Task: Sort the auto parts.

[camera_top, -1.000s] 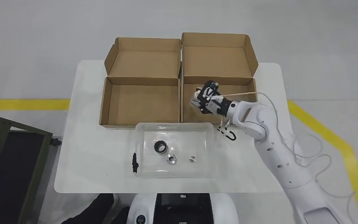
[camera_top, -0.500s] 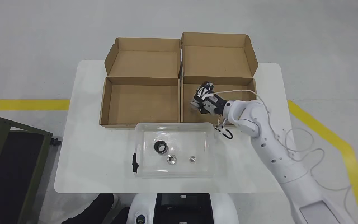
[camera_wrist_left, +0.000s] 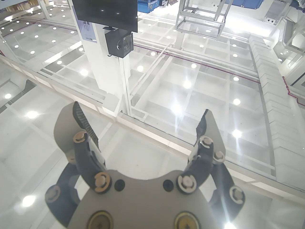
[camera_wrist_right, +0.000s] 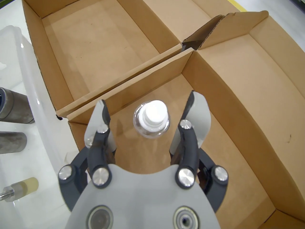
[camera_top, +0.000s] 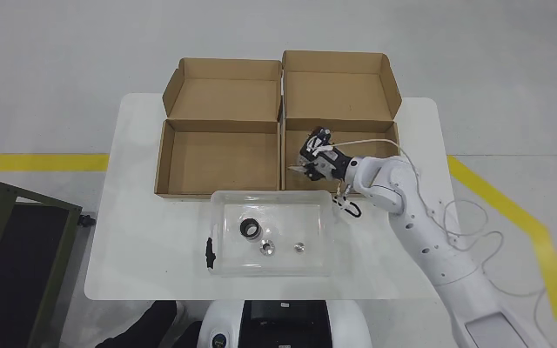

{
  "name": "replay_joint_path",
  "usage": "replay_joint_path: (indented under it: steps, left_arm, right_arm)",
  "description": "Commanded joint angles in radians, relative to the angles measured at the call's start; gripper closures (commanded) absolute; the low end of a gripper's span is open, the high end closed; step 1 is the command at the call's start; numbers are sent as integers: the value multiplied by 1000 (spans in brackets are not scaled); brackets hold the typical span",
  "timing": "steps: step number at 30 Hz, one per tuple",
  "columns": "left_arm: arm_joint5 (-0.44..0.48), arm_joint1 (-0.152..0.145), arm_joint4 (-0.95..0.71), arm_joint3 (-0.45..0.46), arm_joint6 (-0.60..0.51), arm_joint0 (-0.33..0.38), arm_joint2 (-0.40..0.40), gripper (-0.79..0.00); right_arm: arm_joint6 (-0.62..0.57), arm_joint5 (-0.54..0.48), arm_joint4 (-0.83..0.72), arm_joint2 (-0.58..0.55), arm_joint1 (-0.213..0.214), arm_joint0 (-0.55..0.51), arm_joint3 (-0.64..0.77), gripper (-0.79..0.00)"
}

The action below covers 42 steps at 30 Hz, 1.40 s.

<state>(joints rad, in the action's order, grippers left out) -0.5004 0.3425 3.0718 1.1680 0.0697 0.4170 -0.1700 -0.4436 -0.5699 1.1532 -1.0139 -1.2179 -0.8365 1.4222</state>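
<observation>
1. Two cardboard boxes stood side by side at the far side of the white table [camera_top: 130,217], their lids folded back: the left box [camera_top: 218,161] [camera_wrist_right: 95,44] and the right box [camera_top: 370,130] [camera_wrist_right: 238,84], with their inner walls touching.
2. One clear plastic bin [camera_top: 305,217] [camera_wrist_right: 35,91] sat on the table just in front of both boxes.
3. Three parts lay in the bin, apart from one another: a dark ring-shaped piece [camera_top: 250,230], a smaller metal piece [camera_top: 268,247] and a third small metal piece [camera_top: 298,246]. In the right wrist view they appeared as two grey cylinders and one threaded pin with a cream tip [camera_wrist_right: 21,188].
4. One small black piece [camera_top: 210,252] sat against the bin's left outer edge.
5. The right pincer [camera_top: 306,165] [camera_wrist_right: 147,100] hung over the right box, in the near corner next to the left box, with its two fingers spread apart and gripping nothing.
6. One small round part with a white cap [camera_wrist_right: 151,119] showed inside the right box, between those fingers and touched by neither. Whether it rested on the box floor could not be told.
7. The left pincer [camera_wrist_left: 141,107] pointed up at the ceiling, its two toothed fingers wide apart and empty.
</observation>
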Motion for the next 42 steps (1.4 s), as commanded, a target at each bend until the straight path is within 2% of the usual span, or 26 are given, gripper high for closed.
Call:
replay_joint_path:
  steps: [1, 12, 19, 29, 42]
  left_arm:
    - [0, 0, 0, 0, 0, 0, 0, -785]
    - [0, 0, 0, 0, 0, 0, 0, -785]
    - [0, 0, 0, 0, 0, 0, 0, -785]
    - [0, 0, 0, 0, 0, 0, 0, -785]
    - [0, 0, 0, 0, 0, 0, 0, -785]
  right_arm:
    - [0, -4, 7, -16, 5, -10, 37, -785]
    - [-69, -69, 35, -126, 44, -151, 363, -785]
    - [-130, -158, -5, -128, 60, -253, 498, -785]
    - [-214, -235, 45, -121, 83, -356, 615, -785]
    - [-316, -268, 85, -66, 97, -379, 638, -773]
